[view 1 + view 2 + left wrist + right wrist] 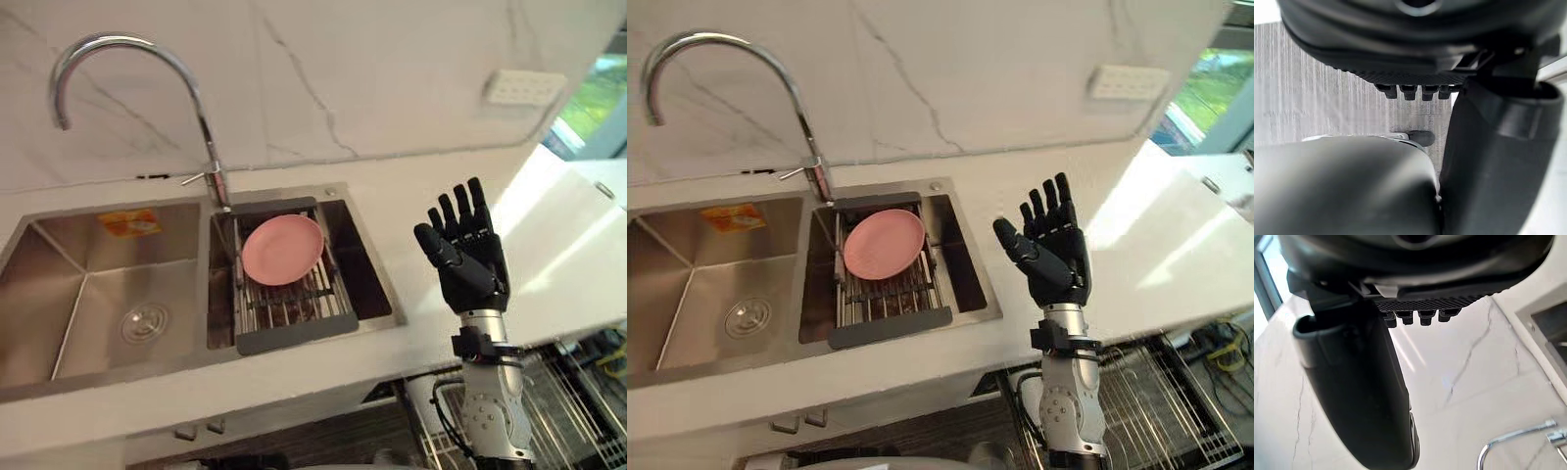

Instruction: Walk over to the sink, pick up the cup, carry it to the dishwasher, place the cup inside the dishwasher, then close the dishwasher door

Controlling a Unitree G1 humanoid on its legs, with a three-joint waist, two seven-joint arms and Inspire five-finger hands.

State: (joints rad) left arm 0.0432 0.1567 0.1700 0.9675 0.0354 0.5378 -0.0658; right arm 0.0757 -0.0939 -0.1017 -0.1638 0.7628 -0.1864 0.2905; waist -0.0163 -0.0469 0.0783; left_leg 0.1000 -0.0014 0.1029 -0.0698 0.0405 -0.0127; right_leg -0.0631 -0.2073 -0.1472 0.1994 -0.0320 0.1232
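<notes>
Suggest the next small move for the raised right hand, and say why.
Probably swing the right hand left and down toward the rack in the right basin of the sink. The hand stands open and empty above the counter, beside the sink and touching nothing, and the dish lying on that rack is a pink plate.

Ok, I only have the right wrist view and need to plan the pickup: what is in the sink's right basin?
Observer: A round pink plate rests on a dark wire rack there.
Operator: And the left basin?
Observer: Its round steel drain and an orange sticker on the back wall.
Operator: Where's my right hand?
Observer: The right hand, fingers straight, is raised over the white counter, right of the steel sink.
</notes>
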